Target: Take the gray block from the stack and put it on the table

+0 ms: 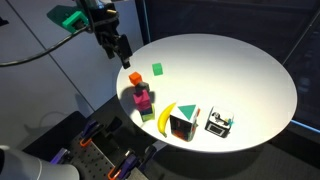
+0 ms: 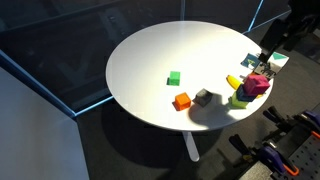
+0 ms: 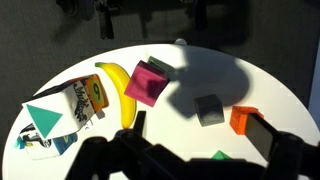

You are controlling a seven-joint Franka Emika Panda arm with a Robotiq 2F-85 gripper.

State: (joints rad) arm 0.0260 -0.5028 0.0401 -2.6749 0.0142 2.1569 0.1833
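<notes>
The gray block (image 3: pixel 208 108) lies on the white table (image 3: pixel 200 70), apart from the stack, next to an orange cube (image 3: pixel 243 120). It also shows in an exterior view (image 2: pixel 203 97). The stack has a magenta cube (image 3: pixel 147 82) on top and a yellow-green one (image 2: pixel 240 100) below; it also shows in an exterior view (image 1: pixel 142 98). My gripper (image 3: pixel 204 135) hangs open and empty well above the table, over the gray block. It shows in both exterior views (image 1: pixel 121 48) (image 2: pixel 268 50).
A banana (image 3: pixel 118 92) lies beside the stack, with a toy picture block and a small carton (image 1: pixel 219 122) near the table edge. A green block (image 2: pixel 174 78) lies alone further in. The table edge is close in front of the stack.
</notes>
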